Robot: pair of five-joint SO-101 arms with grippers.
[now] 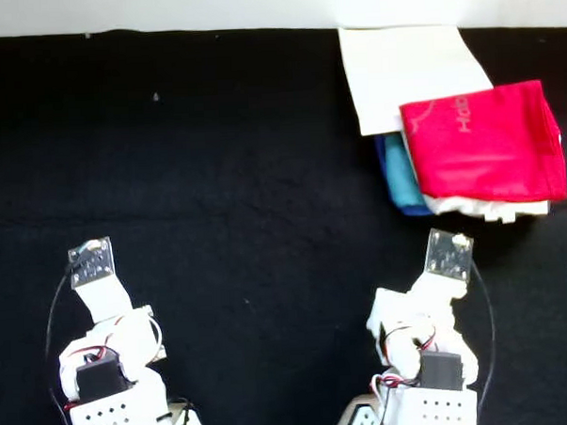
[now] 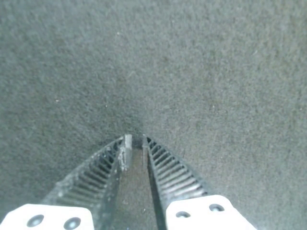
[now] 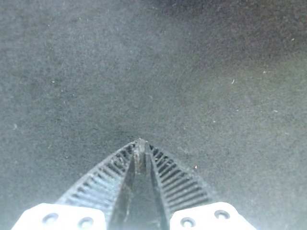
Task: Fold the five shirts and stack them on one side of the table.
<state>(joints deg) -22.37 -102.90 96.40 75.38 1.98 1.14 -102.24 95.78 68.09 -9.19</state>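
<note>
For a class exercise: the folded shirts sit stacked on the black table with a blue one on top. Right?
No: the high view shows the red shirt on top; the blue shirt lies beneath it, on the black table.

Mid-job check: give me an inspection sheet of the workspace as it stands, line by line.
Surface: black cloth table cover, lying flat.
Job's things: folded red shirt tops a stack at a far corner. White fabric and blue fabric peek out beneath it. A pale cream flat piece lies partly under the stack toward the far edge; cannot tell whether it is a shirt.
Clutter: nothing seen.
Grippers: left gripper nearly shut, holding nothing, over bare cloth; right gripper shut, otherwise the same.
Cables: red, black and white wires at the arm bases, away from the stack.
Surroundings: white strip beyond the table's far edge.
</note>
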